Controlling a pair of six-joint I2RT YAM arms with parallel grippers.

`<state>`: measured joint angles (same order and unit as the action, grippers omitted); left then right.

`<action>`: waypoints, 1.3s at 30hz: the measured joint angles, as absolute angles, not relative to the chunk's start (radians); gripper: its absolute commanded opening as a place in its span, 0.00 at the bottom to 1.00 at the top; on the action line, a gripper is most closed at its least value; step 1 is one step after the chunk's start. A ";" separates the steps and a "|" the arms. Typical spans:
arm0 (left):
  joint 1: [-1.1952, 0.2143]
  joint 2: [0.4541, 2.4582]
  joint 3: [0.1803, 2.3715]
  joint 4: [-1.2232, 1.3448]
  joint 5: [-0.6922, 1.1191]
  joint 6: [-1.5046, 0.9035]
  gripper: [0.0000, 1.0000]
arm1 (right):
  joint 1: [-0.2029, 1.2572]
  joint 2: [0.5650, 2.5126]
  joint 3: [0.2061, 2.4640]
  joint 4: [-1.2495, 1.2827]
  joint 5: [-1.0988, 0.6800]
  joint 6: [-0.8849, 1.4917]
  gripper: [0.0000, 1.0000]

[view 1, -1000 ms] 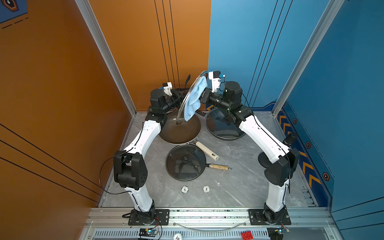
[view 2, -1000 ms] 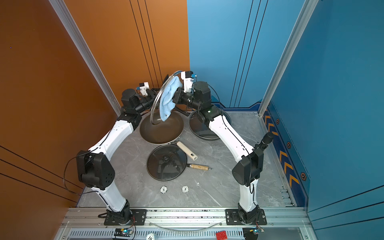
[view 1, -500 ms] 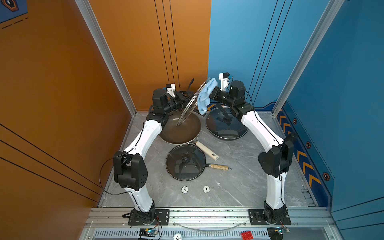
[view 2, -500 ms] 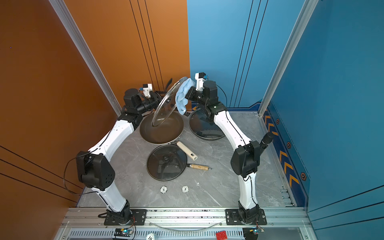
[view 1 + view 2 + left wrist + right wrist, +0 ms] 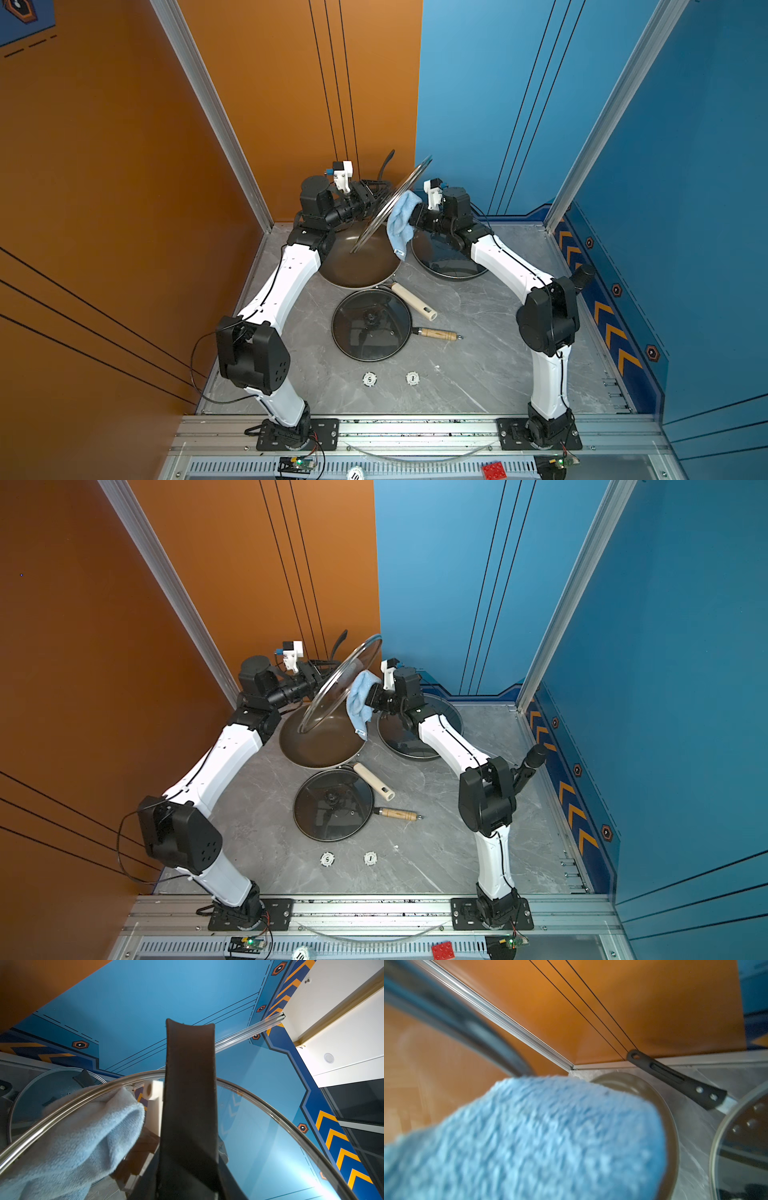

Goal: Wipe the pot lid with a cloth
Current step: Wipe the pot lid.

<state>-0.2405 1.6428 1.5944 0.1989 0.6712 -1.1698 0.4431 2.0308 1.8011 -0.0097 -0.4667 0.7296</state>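
The left pincer (image 5: 313,679) is gripping the pot lid (image 5: 332,692) from behind, holding it tilted on edge above the brown pan (image 5: 320,746), while the right pincer (image 5: 370,700), clamped on the cloth (image 5: 359,704), is pressing it against the lid's facing side.

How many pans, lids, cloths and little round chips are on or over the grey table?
Pans: 3 (brown pan, wooden-handled pan, right pan)
Lids: 3 (held lid, front lid, right lid)
Cloths: 1 (blue cloth)
Round chips: 2 (left chip, right chip)
Total: 9
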 measured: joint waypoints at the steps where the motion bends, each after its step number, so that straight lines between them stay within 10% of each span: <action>1: -0.244 1.633 1.591 0.181 0.661 -1.151 0.00 | 0.437 2.020 1.776 -0.028 -0.466 0.729 0.00; 18: -0.587 1.537 1.684 -0.348 0.020 -0.335 0.00 | 0.243 1.429 1.717 -0.386 -0.307 0.507 0.00; 39: -0.691 1.534 1.469 0.089 -0.428 0.089 0.00 | 0.533 1.624 1.850 -0.702 -0.413 0.513 0.00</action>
<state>-0.6907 1.5337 1.4693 0.0895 -0.4282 0.0895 0.5331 1.6241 1.8500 -0.7017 -0.4126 0.5125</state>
